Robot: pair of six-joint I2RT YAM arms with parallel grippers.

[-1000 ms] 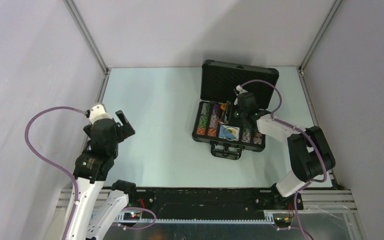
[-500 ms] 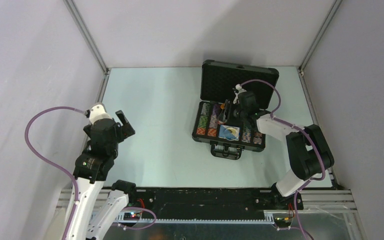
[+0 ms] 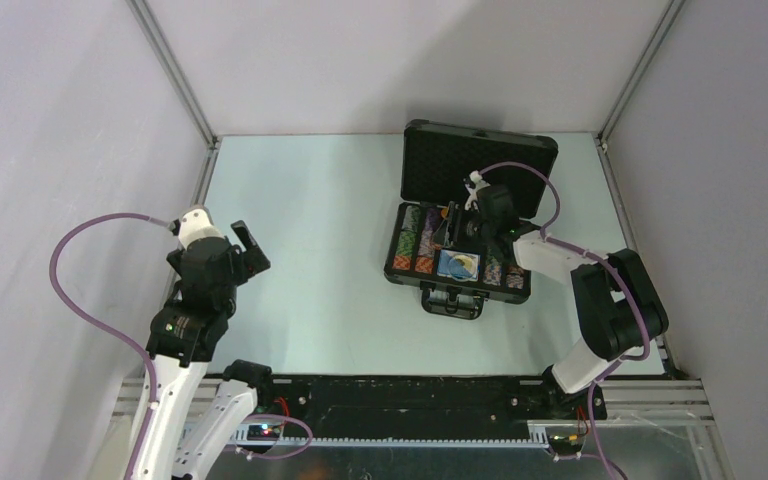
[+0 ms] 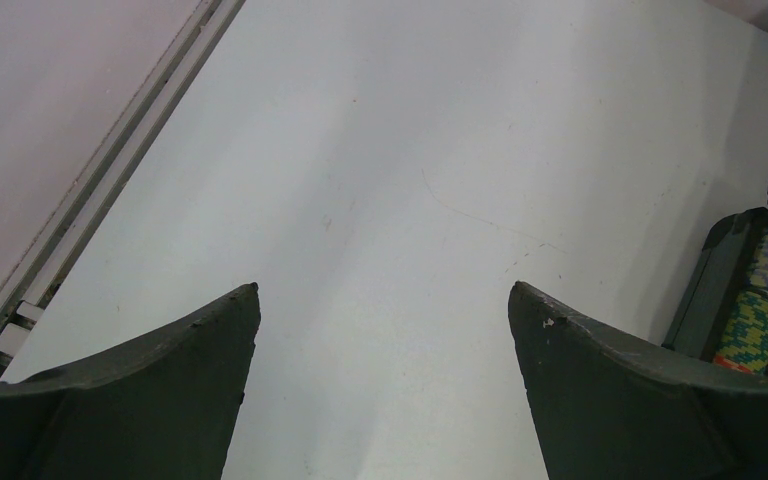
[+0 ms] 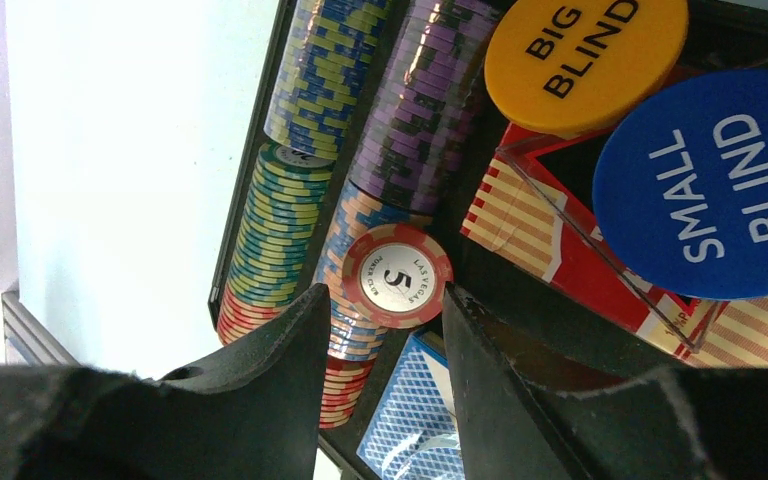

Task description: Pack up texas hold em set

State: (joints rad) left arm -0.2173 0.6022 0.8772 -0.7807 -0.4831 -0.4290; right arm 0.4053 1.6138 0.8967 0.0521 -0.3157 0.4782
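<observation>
The black case (image 3: 400, 272) lies open just right of the table's middle, its foam-lined lid (image 3: 480, 155) standing up behind. Multicoloured chip rows (image 5: 290, 230) fill its left slots. My right gripper (image 3: 451, 228) hangs over these rows. In the right wrist view that gripper (image 5: 387, 290) is shut on a red-white chip (image 5: 397, 277) marked 5, held across its width at the very fingertips, face up just above a row. The red-white card box (image 5: 530, 230) lies beside it. My left gripper (image 3: 250, 250) stands open and empty over bare table at the left.
A yellow BIG BLIND disc (image 5: 585, 60) and a blue SMALL BLIND disc (image 5: 705, 180) rest on the card box. A blue-backed deck (image 5: 410, 420) lies in the case's middle slot. The case handle (image 3: 452, 303) faces me. Enclosure walls and a metal rail (image 4: 110, 180) border the table.
My right gripper has drifted slightly to the left over the case with the chip. The left arm has not moved.
</observation>
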